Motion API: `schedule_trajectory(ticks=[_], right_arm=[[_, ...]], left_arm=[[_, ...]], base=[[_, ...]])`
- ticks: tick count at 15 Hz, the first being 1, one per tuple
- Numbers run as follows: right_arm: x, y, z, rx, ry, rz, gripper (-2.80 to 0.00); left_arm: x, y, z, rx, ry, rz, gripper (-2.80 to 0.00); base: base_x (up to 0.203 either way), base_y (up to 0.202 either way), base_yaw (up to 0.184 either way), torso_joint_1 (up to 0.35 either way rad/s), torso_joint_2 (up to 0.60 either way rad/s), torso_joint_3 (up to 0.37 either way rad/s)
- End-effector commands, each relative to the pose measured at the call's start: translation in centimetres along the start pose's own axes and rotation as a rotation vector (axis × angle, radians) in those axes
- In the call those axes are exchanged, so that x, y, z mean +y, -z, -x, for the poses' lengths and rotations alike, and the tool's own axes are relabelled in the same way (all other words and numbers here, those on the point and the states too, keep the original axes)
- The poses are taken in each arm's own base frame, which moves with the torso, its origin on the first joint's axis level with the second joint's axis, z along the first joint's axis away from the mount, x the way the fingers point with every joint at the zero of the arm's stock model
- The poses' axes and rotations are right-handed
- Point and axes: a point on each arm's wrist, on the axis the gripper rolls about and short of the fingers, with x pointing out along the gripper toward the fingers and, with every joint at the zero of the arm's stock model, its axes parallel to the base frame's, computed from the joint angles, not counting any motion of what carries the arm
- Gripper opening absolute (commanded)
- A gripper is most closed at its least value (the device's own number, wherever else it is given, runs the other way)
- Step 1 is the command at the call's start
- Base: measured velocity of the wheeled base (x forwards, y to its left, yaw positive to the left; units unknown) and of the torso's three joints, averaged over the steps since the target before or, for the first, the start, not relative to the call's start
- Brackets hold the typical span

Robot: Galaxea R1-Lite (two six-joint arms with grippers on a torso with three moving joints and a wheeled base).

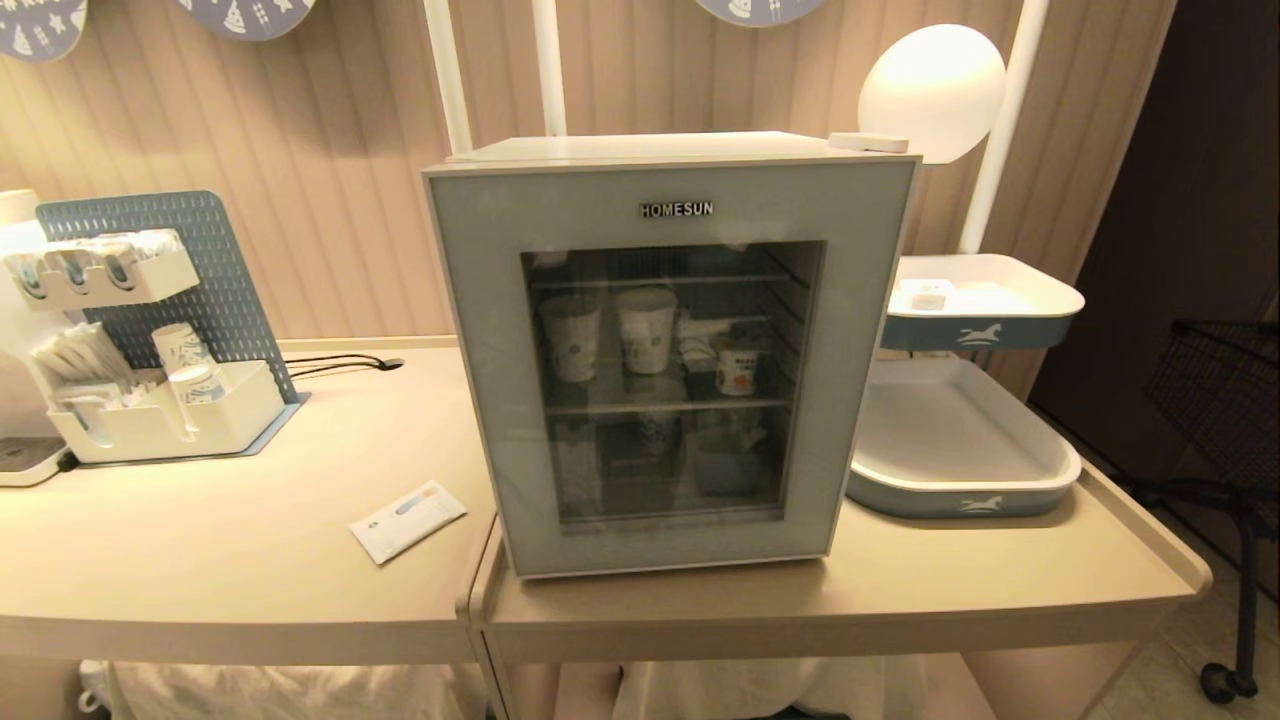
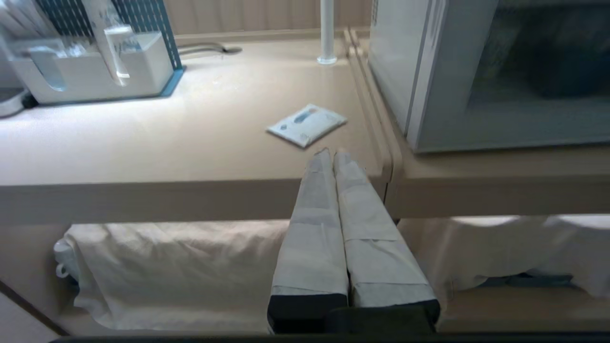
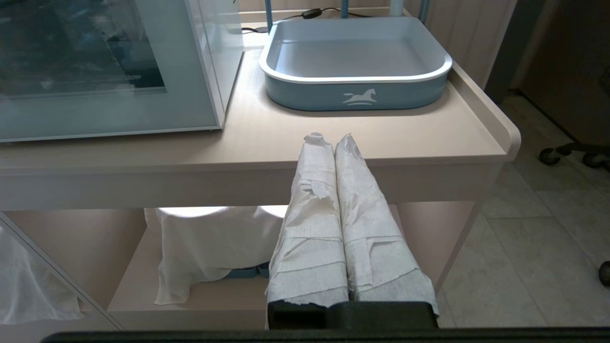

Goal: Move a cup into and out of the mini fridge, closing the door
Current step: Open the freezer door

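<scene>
Left gripper [image 2: 332, 153]: fingers pressed together, empty, before the worktop [image 1: 240, 560] edge.
Right gripper [image 3: 330, 138]: same.
Door [image 1: 672, 365]: shut.
Cup [image 1: 738, 368]: inside the mini fridge [image 1: 660, 150], middle shelf.

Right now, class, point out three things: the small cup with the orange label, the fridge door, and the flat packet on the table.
cup [image 1: 738, 371], head view, on its orange-labelled side, seen through the glass.
door [image 1: 470, 330], head view, on the grey-blue frame's left strip.
packet [image 1: 407, 520], head view, on its flat top face.

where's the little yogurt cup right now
In the head view the cup sits inside the mini fridge, behind the closed door, on the upper wire shelf toward the right, beside two taller paper cups.
</scene>
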Motion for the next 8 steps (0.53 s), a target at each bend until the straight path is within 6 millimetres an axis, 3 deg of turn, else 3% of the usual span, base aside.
schedule_trajectory(ticks=[1,2,3,4,6,8], right_arm=[[0.0,0.0,0.0,0.003,0.000,0.001,-2.80],[0.0,0.0,0.0,0.003,0.000,0.000,-2.80],[0.0,0.0,0.0,0.003,0.000,0.000,-2.80],[0.0,0.0,0.0,0.003,0.000,-0.002,-2.80],[0.0,0.0,0.0,0.002,0.000,-0.005,-2.80],[0.0,0.0,0.0,0.002,0.001,-0.005,-2.80]], left_arm=[[0.1,-3.6,1.6,-0.062,0.000,0.030,-2.80],[0.2,-6.1,2.8,-0.095,0.008,0.051,-2.80],[0.3,-8.4,3.6,-0.107,0.024,0.067,-1.70],[0.3,-10.3,3.6,-0.082,0.051,0.083,0.00],[0.2,-12.8,0.9,0.053,0.123,0.152,0.00],[0.0,-14.6,-3.6,0.205,0.192,0.243,0.00]], base=[[0.000,0.000,0.000,0.000,0.00,0.000],[0.000,0.000,0.000,0.000,0.00,0.000],[0.000,0.000,0.000,0.000,0.00,0.000],[0.000,0.000,0.000,0.000,0.00,0.000],[0.000,0.000,0.000,0.000,0.00,0.000],[0.000,0.000,0.000,0.000,0.00,0.000]])
